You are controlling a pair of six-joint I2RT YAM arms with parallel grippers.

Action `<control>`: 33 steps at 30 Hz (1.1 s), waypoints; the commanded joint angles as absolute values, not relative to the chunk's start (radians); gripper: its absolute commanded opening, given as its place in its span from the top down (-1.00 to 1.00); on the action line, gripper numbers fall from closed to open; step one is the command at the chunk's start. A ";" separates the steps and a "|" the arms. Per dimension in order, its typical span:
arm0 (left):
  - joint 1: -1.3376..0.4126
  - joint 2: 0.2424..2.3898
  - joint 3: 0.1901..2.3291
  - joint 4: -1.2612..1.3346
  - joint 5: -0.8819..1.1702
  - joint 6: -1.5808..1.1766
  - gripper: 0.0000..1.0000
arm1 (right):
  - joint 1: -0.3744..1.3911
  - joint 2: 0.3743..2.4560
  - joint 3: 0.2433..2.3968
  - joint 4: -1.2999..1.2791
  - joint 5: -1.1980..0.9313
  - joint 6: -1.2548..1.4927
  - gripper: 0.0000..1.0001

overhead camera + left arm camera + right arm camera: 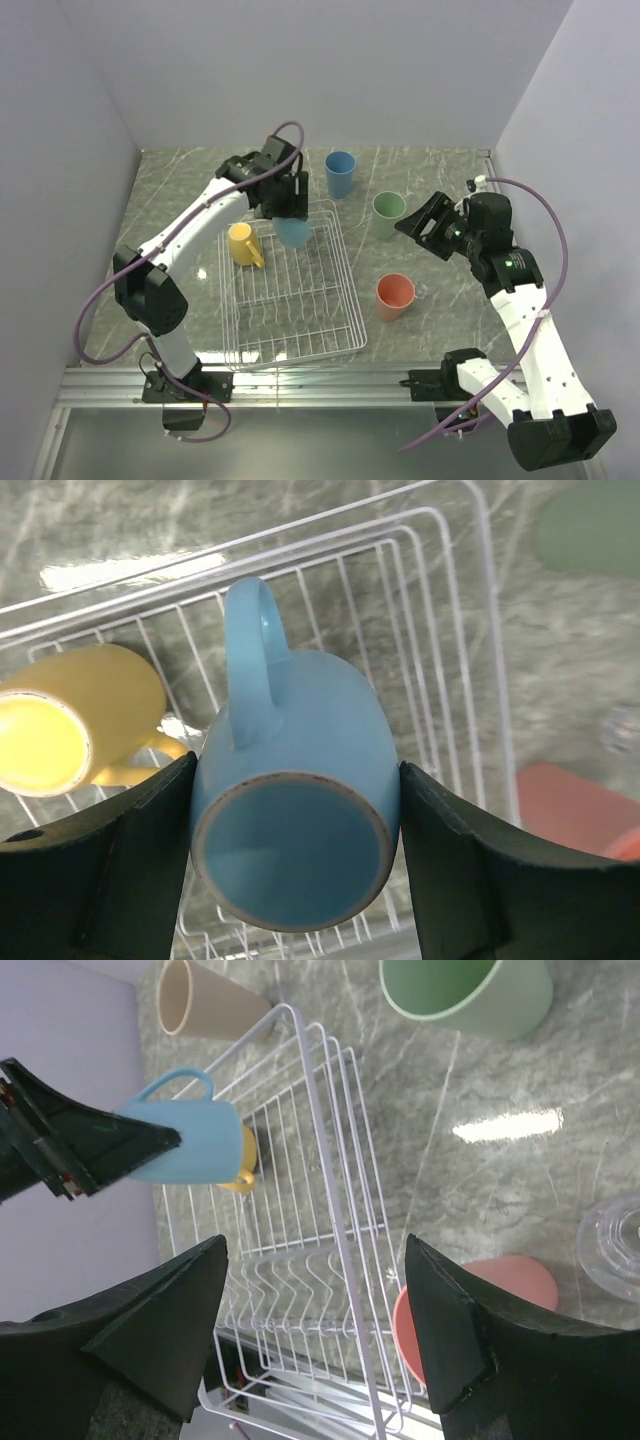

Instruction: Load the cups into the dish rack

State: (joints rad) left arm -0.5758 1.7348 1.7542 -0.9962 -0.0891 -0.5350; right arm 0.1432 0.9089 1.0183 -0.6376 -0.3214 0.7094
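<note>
Nearest me, at 3 o'clock from the dish rack, the salmon-pink tumbler stands mouth-up on the table, not yet loaded. Inside the rack, toward its 10 o'clock, sits the yellow mug. Just past it, at 12 o'clock, my left tool pinches the light-blue mug across its body. The dark fingers lie flat on either side, and the handle is turned clear so it fouls neither pad. The mug's pale-ringed base faces my wrist and its mouth points down at the wires, which I judge suits draining. Whether it touches the grid I cannot tell. It is matte and smooth, with a looped handle. My right tool hangs spread at 2 o'clock with nothing between its jaws, off to the side where the arms cannot cross. Farther out, the green tumbler and, at 1 o'clock, the blue tumbler stand upright. The beige tumbler shows beyond the rack's far rim.
</note>
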 commanded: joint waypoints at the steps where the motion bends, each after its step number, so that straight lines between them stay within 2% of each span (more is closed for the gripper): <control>1: -0.624 1.710 1.714 -0.902 -0.302 -0.514 0.99 | 0.135 0.907 1.005 -0.612 -0.322 0.703 -0.56; 8: -0.679 1.793 1.649 -0.870 -0.492 -0.512 0.99 | 0.138 0.910 0.988 -0.618 -0.307 0.687 -0.55; 17: -0.684 1.850 1.562 -0.808 -0.456 -0.561 0.99 | 0.138 0.920 1.019 -0.649 -0.281 0.660 -0.55; 20: -0.680 1.845 1.543 -0.804 -0.442 -0.568 0.67 | 0.137 0.923 1.025 -0.652 -0.272 0.653 -0.55; 21: -0.678 1.835 1.540 -0.801 -0.437 -0.571 0.27 | 0.138 0.923 1.026 -0.652 -0.272 0.650 -0.54; 23: -0.678 1.822 1.523 -0.793 -0.433 -0.571 -0.04 | 0.137 0.925 1.025 -0.652 -0.272 0.649 -0.54; 24: -0.678 1.812 1.517 -0.790 -0.433 -0.572 -0.30 | 0.138 0.928 1.022 -0.649 -0.270 0.647 -0.55; 27: -0.673 1.798 1.513 -0.795 -0.439 -0.569 -0.62 | 0.138 0.942 1.020 -0.641 -0.273 0.644 -0.55; 29: -0.672 1.795 1.514 -0.804 -0.448 -0.569 -0.74 | 0.138 0.953 1.023 -0.632 -0.270 0.643 -0.54; 31: -0.670 1.783 1.517 -0.819 -0.446 -0.574 -0.97 | 0.138 0.976 1.026 -0.623 -0.273 0.646 -0.54; 33: -0.670 1.760 1.523 -0.828 -0.434 -0.578 -0.99 | 0.137 1.006 1.037 -0.601 -0.281 0.658 -0.54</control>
